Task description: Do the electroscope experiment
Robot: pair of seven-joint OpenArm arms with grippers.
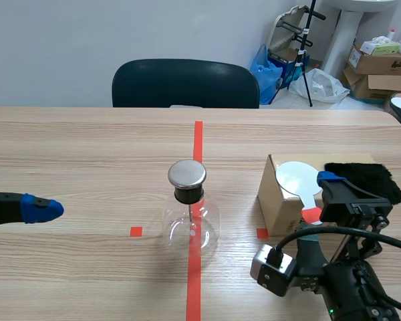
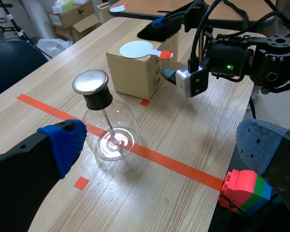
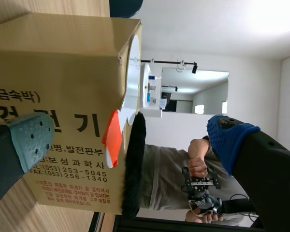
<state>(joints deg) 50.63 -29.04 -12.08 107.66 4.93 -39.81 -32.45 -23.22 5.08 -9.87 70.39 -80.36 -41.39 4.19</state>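
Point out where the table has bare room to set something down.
Bare wood: between the left gripper and the round glass flask with metal cap, and behind the flask toward the dark chair. Crowded around the brown cardboard box and right gripper.

Wooden table (image 1: 87,147) bearing electroscope (image 1: 190,224), cardboard box (image 1: 281,207)

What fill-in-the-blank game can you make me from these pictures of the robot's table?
The round-bellied flask is made of clear ___. The white disc lies on top of the cardboard ___. The left gripper holds nothing, and its fingers are ___.
Missing words: glass; box; open.
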